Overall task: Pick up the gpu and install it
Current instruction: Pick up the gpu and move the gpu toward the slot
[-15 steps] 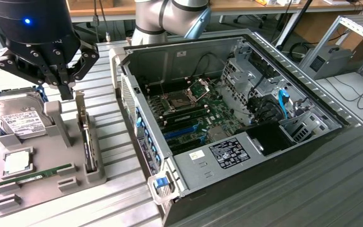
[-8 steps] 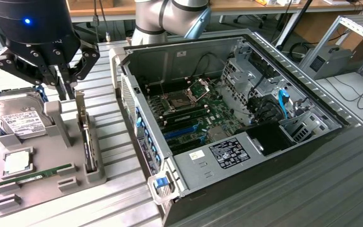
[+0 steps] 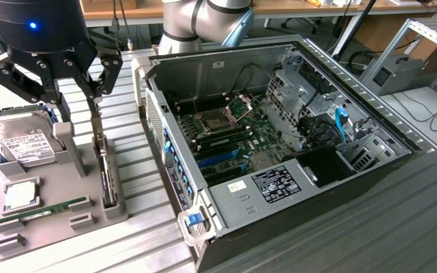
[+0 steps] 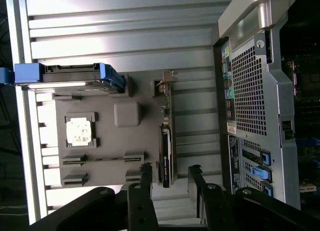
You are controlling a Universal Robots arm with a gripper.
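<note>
Right, the claw [image 3: 74, 101] hangs over the grey parts holder [image 3: 82, 190], which lies on the ribbed metal desk [image 3: 355, 227] toward the exterior view's left. Its jaws are open. In the wrist view the two fingers [image 4: 146, 172] straddle one end of the gpu [image 4: 166, 151] with a gap on each side, so nothing is gripped, though whether a pad grazes the card is hard to say from the exterior angle. The gpu [image 3: 108, 176] stands on its long edge in a slot along the holder's edge nearest the PC case [image 3: 226, 199], metal bracket end toward the arm's base, i.e. it's not yet installed. Also on the holder: a hard drive [image 3: 21, 142] w/ white label, propped at the far corner; a CPU chip [image 3: 21, 196] lying flat in a recess; a RAM stick [image 3: 40, 211] along the near edge. The case lies on its side beside the holder, side panel off, motherboard [image 3: 226, 131] exposed, blue slot latches visible.
</note>
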